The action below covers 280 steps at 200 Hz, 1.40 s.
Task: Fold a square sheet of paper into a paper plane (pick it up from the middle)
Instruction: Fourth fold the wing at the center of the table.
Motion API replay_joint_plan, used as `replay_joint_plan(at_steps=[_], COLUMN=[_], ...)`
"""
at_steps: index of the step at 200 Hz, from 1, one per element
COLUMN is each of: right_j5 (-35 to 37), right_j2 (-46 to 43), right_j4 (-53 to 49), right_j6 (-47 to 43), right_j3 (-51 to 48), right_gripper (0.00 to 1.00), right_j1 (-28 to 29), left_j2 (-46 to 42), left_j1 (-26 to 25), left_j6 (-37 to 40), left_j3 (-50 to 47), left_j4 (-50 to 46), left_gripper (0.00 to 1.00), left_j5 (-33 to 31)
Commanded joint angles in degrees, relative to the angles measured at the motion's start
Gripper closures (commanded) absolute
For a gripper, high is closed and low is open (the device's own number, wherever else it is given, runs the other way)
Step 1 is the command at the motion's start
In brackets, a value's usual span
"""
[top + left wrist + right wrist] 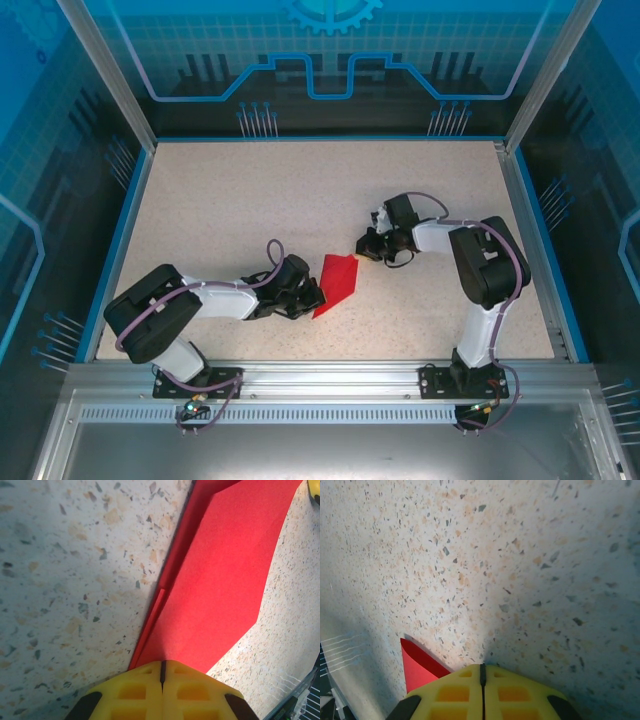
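Folding seems half done: thin bright red paper sheet (338, 283), already pointed, more folds left, lies at desk (230, 200) centre; left end effector (312, 297) and right end effector (362, 250), both closed, touch its ends.

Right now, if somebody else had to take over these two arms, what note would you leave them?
Left claw: shut, tip at one end of the red paper; I can't confirm a pinch.
Right claw: shut, tip at the paper's pointed other end.
Paper: lying on the table between both claws.
Done: folded into a long pointed shape with layered creases.
Left: it doesn't look like a finished plane yet; the final folds remain.
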Motion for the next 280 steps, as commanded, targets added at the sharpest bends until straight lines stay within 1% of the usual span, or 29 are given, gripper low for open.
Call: replay_joint_plan(at_steps=[1,26,52,71,109,141,154,181,201,250,267,280], right_j5=[3.75,4.17,5.76,6.01,8.94,10.56,12.45,14.2,13.72,12.81,11.72,12.32], right_j2=[-1.4,-6.18,-11.63,-14.72,-19.46,-21.48,-22.07,-22.37,-22.18,-21.33,-20.77,-20.77], right_j4=[-2.74,-3.67,-7.58,-10.48,-17.03,-21.32,-23.03,-23.67,-23.65,-24.98,-24.31,-23.68], right_j6=[-2.37,-2.29,-2.14,-0.52,3.69,5.86,6.82,8.28,9.05,7.42,7.29,6.4], right_j3=[1.02,-0.66,-1.19,-0.75,2.06,5.31,6.59,7.21,6.76,7.23,7.34,6.95], right_gripper=[0.93,0.92,0.91,0.9,0.88,0.88,0.87,0.87,0.87,0.87,0.86,0.85], right_j1=[-1.67,-1.56,-1.52,-0.8,2.02,5.87,8.12,11.19,11.54,11.47,12.08,12.93], left_j2=[3.06,2.45,2.08,2.05,2.24,2.33,2.55,3.47,3.41,3.56,3.39,3.47], left_j1=[-0.07,-0.1,-0.14,-0.04,-0.09,-0.09,-0.2,-0.29,-0.38,-0.5,-0.49,-0.43], left_j6=[0.92,0.8,0.88,1.1,1.58,1.46,1.45,1.34,1.6,1.79,1.84,2.11], left_j3=[-3.26,-3.05,-3.03,-2.95,-2.65,-3.12,-3.12,-3.41,-3.04,-3.12,-3.46,-3.15], left_j4=[-13.87,-14.28,-14.54,-14.59,-14.66,-12.84,-12.71,-11.83,-12.34,-12.08,-11.72,-11.83], left_gripper=[0.97,0.97,0.97,0.97,0.97,0.97,0.97,0.97,0.97,0.97,0.97,0.97], left_j5=[-3.59,-3.92,-4.02,-4.14,-4.29,-4.3,-4.39,-3.49,-3.18,-2.92,-2.98,-2.98])
